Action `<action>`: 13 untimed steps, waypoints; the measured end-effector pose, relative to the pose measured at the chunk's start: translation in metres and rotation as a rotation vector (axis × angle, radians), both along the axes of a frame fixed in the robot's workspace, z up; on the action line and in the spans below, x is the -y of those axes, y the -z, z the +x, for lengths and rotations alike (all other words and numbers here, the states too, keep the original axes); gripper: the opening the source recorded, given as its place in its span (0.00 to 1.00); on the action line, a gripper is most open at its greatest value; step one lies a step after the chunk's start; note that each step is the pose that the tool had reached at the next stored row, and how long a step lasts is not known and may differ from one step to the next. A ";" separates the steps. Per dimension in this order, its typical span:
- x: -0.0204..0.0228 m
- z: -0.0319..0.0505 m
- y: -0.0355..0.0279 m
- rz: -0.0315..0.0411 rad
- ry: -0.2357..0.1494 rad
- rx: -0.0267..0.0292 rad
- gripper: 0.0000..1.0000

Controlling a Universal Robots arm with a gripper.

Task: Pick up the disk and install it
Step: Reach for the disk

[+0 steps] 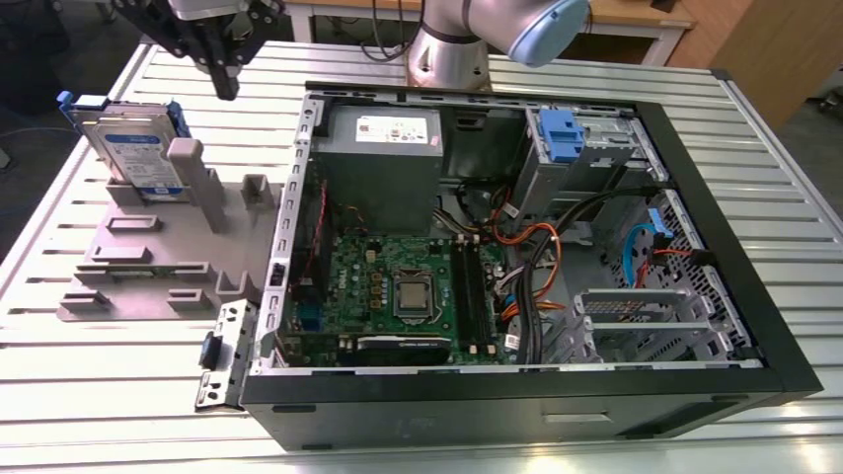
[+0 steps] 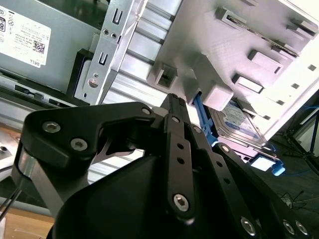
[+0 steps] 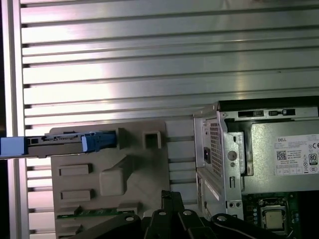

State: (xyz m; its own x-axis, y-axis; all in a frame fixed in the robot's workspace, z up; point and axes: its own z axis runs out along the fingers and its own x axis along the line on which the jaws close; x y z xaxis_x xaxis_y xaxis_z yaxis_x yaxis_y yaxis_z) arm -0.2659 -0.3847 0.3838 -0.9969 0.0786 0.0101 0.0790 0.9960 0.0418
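Slatted table: pincer hangs near blue-labelled disk.

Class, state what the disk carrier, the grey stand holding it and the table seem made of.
Disk carrier: likely plastic, matte blue. Grey stand: probably moulded or printed plastic, dull and blocky. Table: seemingly aluminium, ribbed slats with bright sheen.

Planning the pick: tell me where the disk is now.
The disk stands upright in the grey holder at the exterior view's left, outside the open computer case; the gripper hangs above the holder.
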 end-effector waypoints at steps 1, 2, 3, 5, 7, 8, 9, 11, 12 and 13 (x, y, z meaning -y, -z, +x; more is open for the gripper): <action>0.0000 -0.0004 0.0001 0.0000 0.000 0.0001 0.11; 0.0000 -0.0007 0.0001 0.0000 0.000 0.0000 0.11; 0.0000 -0.0011 0.0001 0.0000 0.000 0.0000 0.11; 0.0000 -0.0019 0.0002 0.0000 0.000 0.0000 0.11; -0.0002 -0.0034 0.0003 -0.0001 0.000 -0.0002 0.11; -0.0005 -0.0047 0.0005 -0.0001 0.000 -0.0002 0.11; -0.0009 -0.0060 0.0007 0.0000 0.001 -0.0001 0.11; -0.0013 -0.0087 0.0009 -0.0001 0.001 -0.0002 0.11; -0.0013 -0.0105 0.0010 -0.0001 0.001 -0.0002 0.11; -0.0014 -0.0130 0.0010 -0.0001 0.001 -0.0002 0.11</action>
